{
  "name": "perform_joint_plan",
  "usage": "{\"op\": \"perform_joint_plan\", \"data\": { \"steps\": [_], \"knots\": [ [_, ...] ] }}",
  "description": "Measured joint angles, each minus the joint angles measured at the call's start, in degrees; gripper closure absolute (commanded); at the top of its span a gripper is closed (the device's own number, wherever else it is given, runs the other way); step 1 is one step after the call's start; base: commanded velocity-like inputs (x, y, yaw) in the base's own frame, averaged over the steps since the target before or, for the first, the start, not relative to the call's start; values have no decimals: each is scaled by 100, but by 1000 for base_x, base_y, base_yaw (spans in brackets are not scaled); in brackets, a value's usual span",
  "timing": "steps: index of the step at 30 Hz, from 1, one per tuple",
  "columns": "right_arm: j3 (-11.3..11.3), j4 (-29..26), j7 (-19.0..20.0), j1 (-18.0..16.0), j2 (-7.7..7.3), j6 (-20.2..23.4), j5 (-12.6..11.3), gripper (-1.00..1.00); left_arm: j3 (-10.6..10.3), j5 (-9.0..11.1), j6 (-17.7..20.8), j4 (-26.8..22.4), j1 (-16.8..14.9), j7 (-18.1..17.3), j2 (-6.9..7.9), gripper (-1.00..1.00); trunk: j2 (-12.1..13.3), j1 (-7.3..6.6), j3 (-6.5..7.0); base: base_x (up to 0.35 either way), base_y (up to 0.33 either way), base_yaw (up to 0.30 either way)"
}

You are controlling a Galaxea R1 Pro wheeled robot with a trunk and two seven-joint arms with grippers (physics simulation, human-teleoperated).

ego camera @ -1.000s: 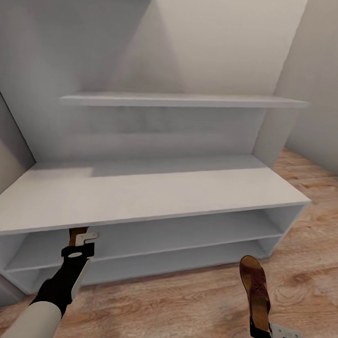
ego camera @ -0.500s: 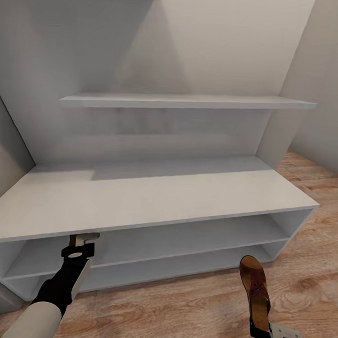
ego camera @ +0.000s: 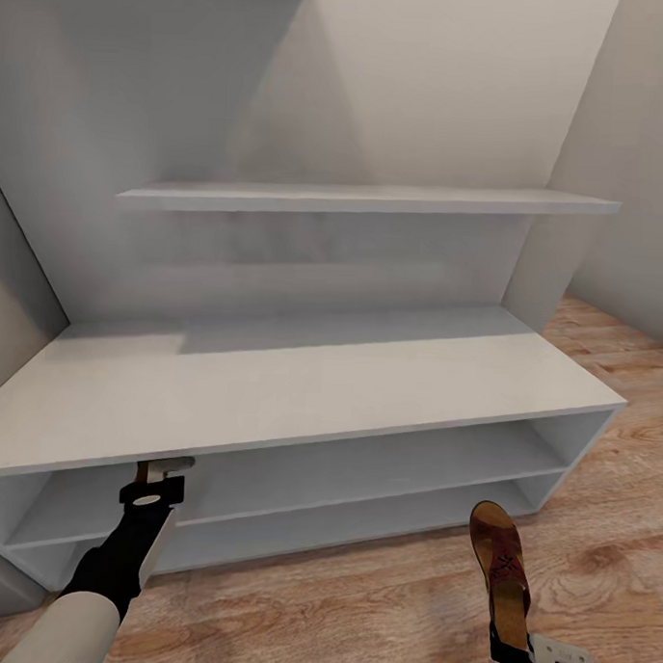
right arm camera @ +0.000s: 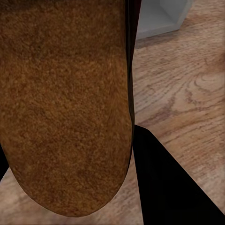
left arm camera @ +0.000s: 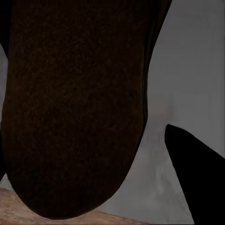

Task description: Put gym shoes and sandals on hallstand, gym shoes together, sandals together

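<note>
From the head view, the robot stands close before the hallstand [ego camera: 300, 388], the right arm carrying one sandal and the left gripper open around the other, presumably so the pair can go on side by side. The left gripper [ego camera: 156, 478] is at the front edge of the bench top, its brown sandal [ego camera: 150, 469] mostly hidden under that edge and aimed at the upper tier. The right gripper [ego camera: 525, 658] hangs low over the corridor floor [ego camera: 377, 604], clamped on the heel of the other sandal [ego camera: 499, 570], toe toward the rack. In the left wrist view, a dark sole [left arm camera: 75, 108] sits between open fingers before grey shelving. In the right wrist view, the tan sole [right arm camera: 65, 103] is pinched above the wood planks.
</note>
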Motion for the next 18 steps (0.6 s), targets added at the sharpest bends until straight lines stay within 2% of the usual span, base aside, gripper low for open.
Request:
{"op": "perform_joint_plan", "data": {
  "steps": [5, 13, 18],
  "knots": [
    [0, 0, 3, 0, 0, -1, -1, 100, 7, -7, 0, -4, -11, 9, 5, -100, 0, 0, 0, 0, 0, 0],
    [0, 0, 5, 0, 0, -1, -1, 100, 18, -5, 7, -345, 43, -14, -3, -100, 0, 0, 0, 0, 0, 0],
    [0, 0, 5, 0, 0, -1, -1, 100, 18, -6, 9, -397, 45, -17, -3, -100, 0, 3, 0, -179, 0, 0]
  ]
}}
